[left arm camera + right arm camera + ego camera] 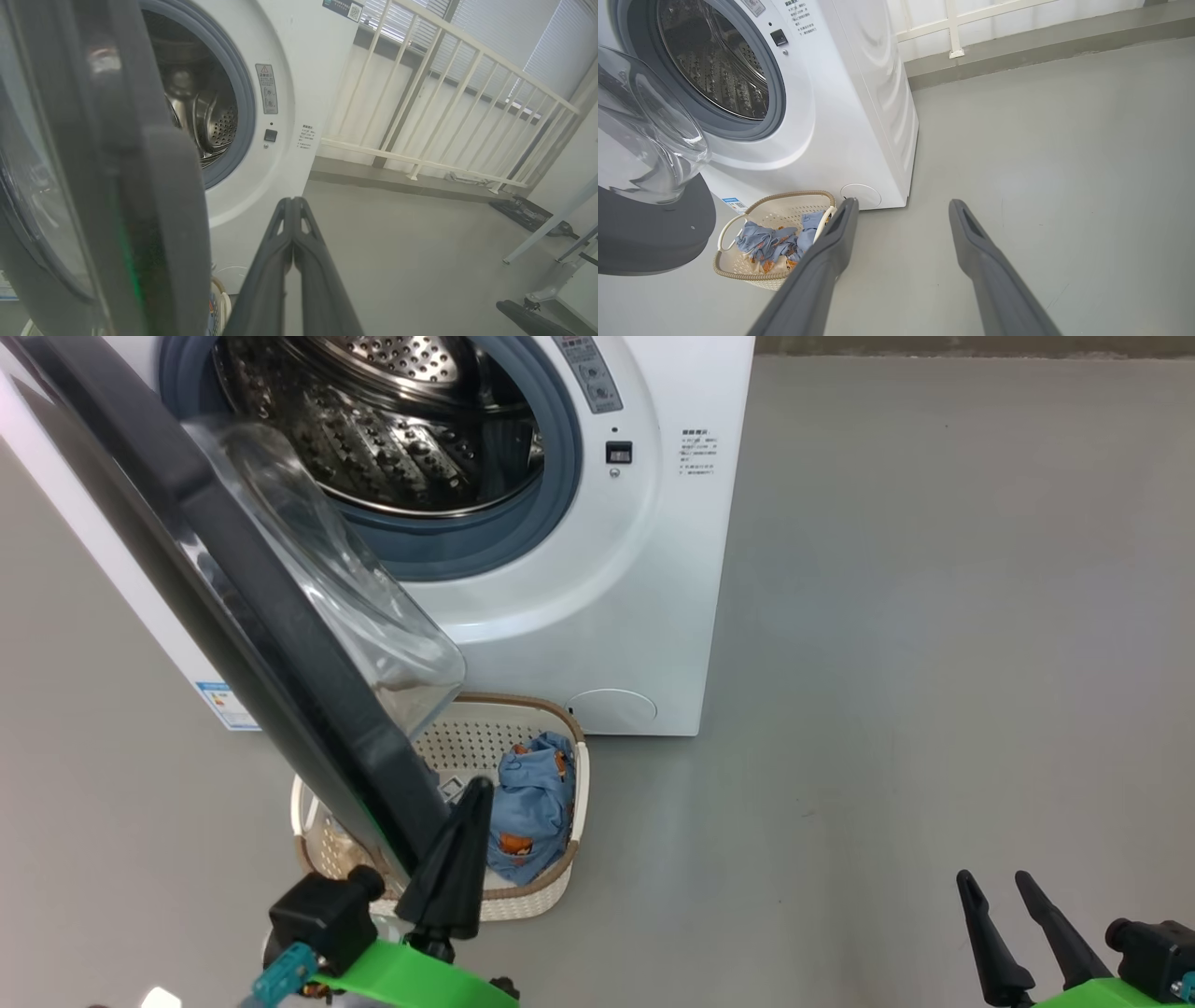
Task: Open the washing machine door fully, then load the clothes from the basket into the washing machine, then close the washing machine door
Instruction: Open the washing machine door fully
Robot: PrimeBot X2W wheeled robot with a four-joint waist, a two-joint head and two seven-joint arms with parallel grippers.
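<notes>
The washing machine (597, 616) stands with its steel drum (392, 420) exposed. The washing machine door (280, 644) is swung out towards me, glass bowl (327, 588) facing the drum. Under the door's lower edge sits the basket (523, 896) holding the light blue clothes (532, 803). My left gripper (471, 793) is shut with nothing in it, its tip right beside the door's black rim; whether it touches I cannot tell. In the left wrist view the left gripper (292, 201) has the door (154, 210) close on its left. My right gripper (991, 879) hangs open over bare floor, well right of the basket (738, 275) and clothes (770, 238).
Grey floor (934, 663) stretches to the right of the machine. A white railing (444, 93) on a low kerb runs behind it. Dark gear and pale stand legs (528, 214) lie at the far right of the left wrist view.
</notes>
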